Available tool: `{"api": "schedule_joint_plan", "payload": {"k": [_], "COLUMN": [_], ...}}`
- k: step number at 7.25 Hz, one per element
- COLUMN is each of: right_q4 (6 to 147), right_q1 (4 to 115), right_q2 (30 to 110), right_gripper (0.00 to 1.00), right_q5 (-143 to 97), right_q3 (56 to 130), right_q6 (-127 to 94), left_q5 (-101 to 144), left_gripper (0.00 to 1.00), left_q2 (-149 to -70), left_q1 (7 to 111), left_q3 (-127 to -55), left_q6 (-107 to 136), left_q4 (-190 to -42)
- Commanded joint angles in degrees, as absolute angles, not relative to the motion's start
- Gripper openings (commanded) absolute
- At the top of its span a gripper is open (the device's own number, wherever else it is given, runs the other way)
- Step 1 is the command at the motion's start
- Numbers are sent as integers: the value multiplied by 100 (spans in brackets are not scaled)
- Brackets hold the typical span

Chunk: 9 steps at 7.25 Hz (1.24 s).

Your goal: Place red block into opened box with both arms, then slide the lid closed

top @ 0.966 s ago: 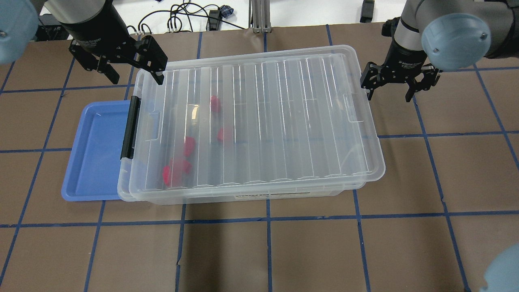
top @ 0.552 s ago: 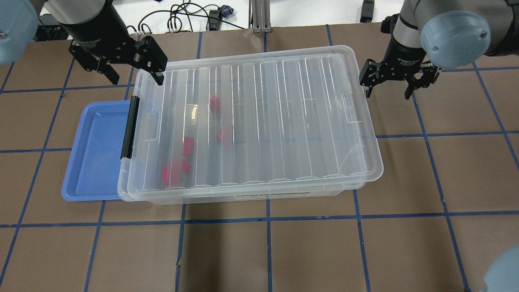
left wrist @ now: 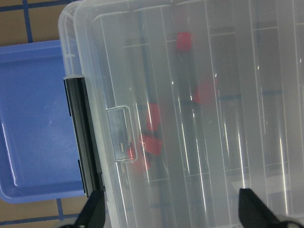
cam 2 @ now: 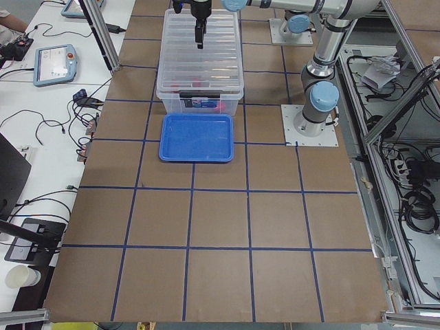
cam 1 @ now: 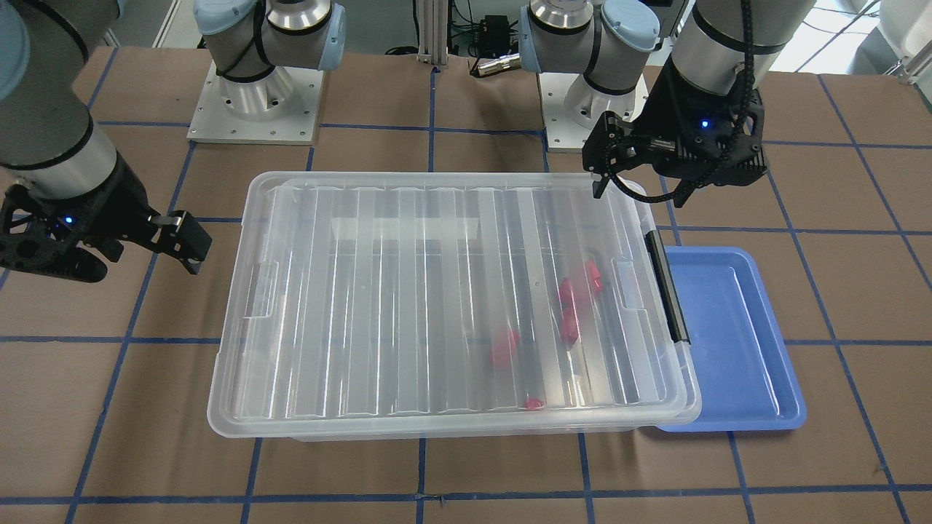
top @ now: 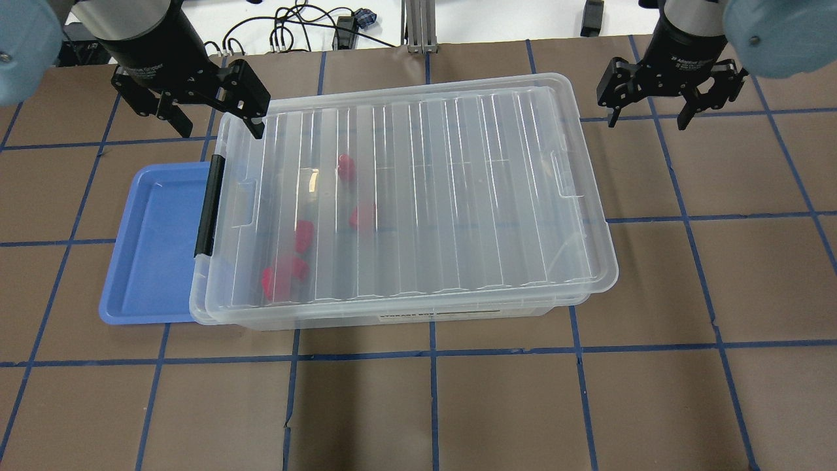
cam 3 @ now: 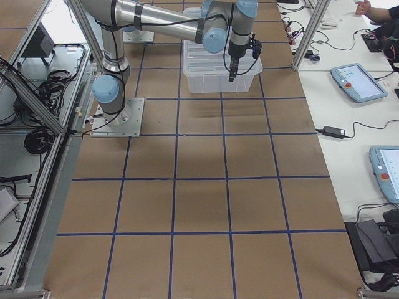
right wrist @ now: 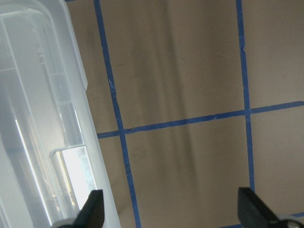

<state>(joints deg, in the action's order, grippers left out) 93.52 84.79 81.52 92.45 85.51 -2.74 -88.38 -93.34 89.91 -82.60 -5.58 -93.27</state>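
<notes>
The clear box point(top: 458, 316) stands mid-table with the ribbed lid point(top: 444, 196) lying flat over it, its right end slightly overhanging. Several red blocks point(top: 361, 216) show blurred through the lid in the box's left half, also in the left wrist view as red blocks point(left wrist: 204, 92). My left gripper point(top: 217, 122) is open above the lid's far left corner, near the black latch point(top: 209, 206). My right gripper point(top: 647, 122) is open over bare table beyond the box's far right corner, clear of the lid. Neither holds anything.
A shallow blue tray point(top: 153, 248) lies against the box's latch end, partly tucked under it. Cables and a metal post point(top: 418, 26) sit past the table's far edge. Brown table with blue tape lines surrounds the box.
My right gripper has drawn away from the lid's right end, moving straight up. The left gripper, lid and blocks have stayed put.
</notes>
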Motion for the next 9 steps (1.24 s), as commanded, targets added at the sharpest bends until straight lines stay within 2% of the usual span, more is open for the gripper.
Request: {"api": "schedule_joint_plan", "payload": {"k": [1,9], "right_q4": [8888,8859], "right_q1": [8735,8930], "right_q2": [8629,8974], "right_gripper": [100,100], "right_q5": [9150,8903], "right_q3": [8543,8912], "right_q6": [-316,-791], "left_q5": [-8833,-8868], "left_gripper": [100,100], "left_q2": [-9317,-9334], "left_q1": [8983,8974], "left_q3": [-8227,-8218], "left_q6": [-554,-536], "left_q4": [-9709,-9712]}}
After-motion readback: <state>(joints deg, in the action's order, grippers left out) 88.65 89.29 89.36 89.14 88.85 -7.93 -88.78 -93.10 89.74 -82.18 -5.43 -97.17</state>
